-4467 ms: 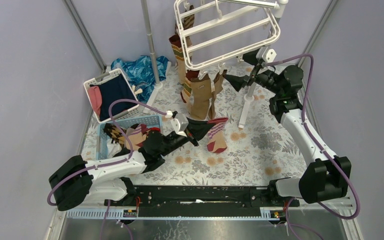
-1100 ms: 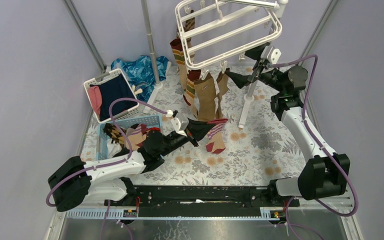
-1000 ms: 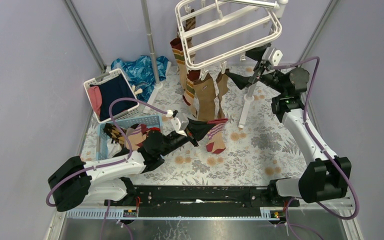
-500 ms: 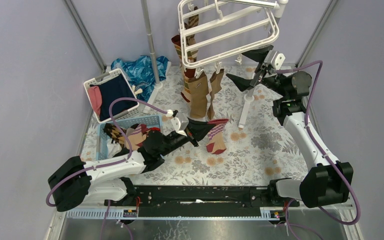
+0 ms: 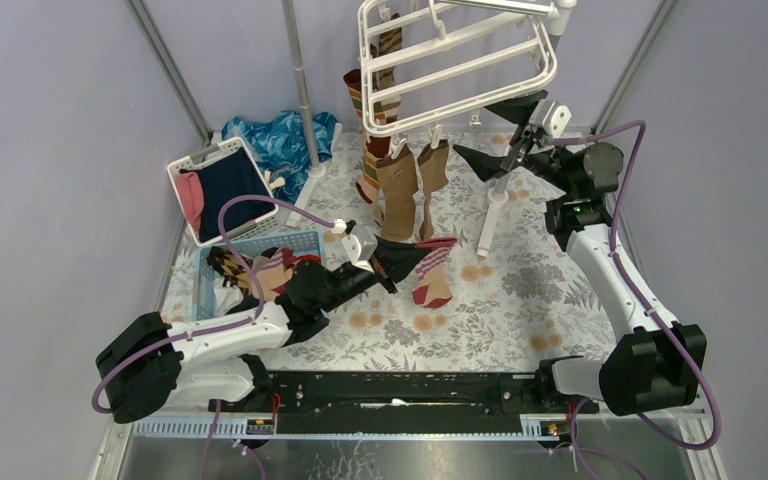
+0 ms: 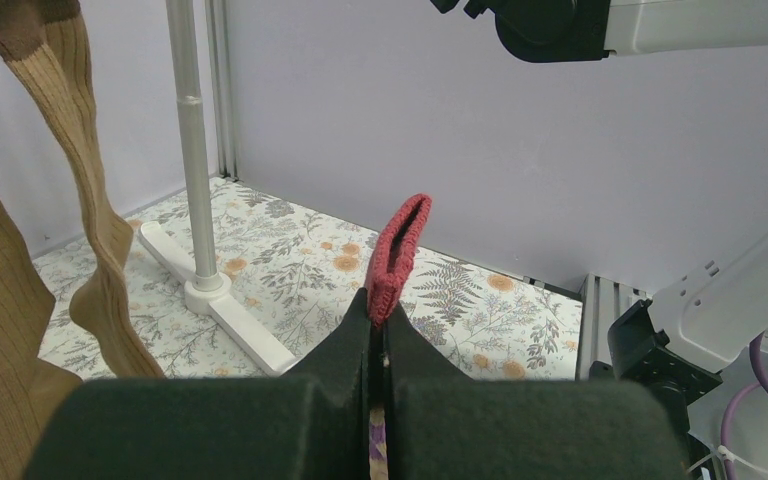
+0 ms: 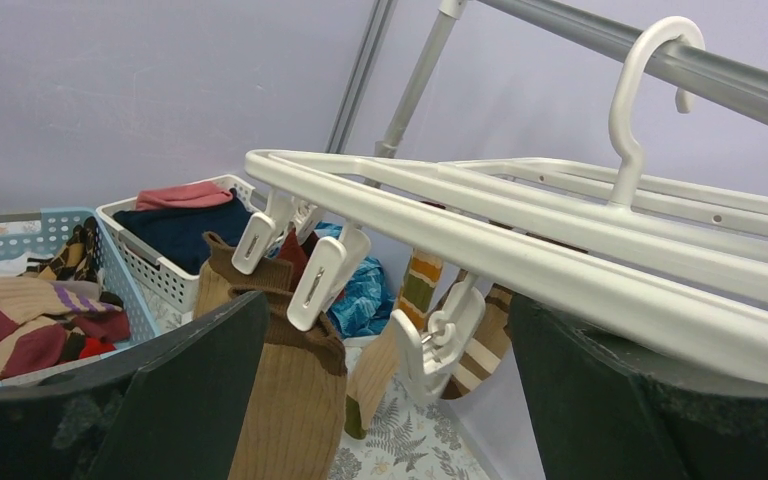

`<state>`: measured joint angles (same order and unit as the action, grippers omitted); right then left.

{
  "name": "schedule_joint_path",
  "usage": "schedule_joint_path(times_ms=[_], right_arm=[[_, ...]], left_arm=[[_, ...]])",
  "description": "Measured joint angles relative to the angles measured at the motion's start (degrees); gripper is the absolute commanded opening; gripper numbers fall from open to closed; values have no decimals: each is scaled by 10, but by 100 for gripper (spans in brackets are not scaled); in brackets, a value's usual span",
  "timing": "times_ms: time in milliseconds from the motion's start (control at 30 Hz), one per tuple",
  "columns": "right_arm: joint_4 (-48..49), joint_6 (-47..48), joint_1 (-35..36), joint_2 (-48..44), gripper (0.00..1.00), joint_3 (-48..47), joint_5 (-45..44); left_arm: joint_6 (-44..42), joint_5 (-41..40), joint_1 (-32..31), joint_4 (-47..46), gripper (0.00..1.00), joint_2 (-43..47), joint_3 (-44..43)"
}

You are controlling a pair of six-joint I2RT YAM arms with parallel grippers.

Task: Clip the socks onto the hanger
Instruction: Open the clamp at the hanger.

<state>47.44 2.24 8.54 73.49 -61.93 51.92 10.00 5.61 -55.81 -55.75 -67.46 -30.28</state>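
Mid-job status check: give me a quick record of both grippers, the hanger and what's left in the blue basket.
Left gripper: shut on a red-cuffed sock, well above the floral table.
Right gripper: open, up at the hanger, an empty clip between its fingers in the wrist view.
Hung socks: several tan and striped ones clipped.
Blue basket: loose socks inside.
Next, likely: bring the held sock to that clip.
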Motion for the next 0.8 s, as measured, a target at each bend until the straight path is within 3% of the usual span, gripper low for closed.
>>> schedule_joint_path(times_ms=[800], right_arm=[[0,-7,1,15,94,0,4]], left_arm=[[0,0,0,0,0,0,0]])
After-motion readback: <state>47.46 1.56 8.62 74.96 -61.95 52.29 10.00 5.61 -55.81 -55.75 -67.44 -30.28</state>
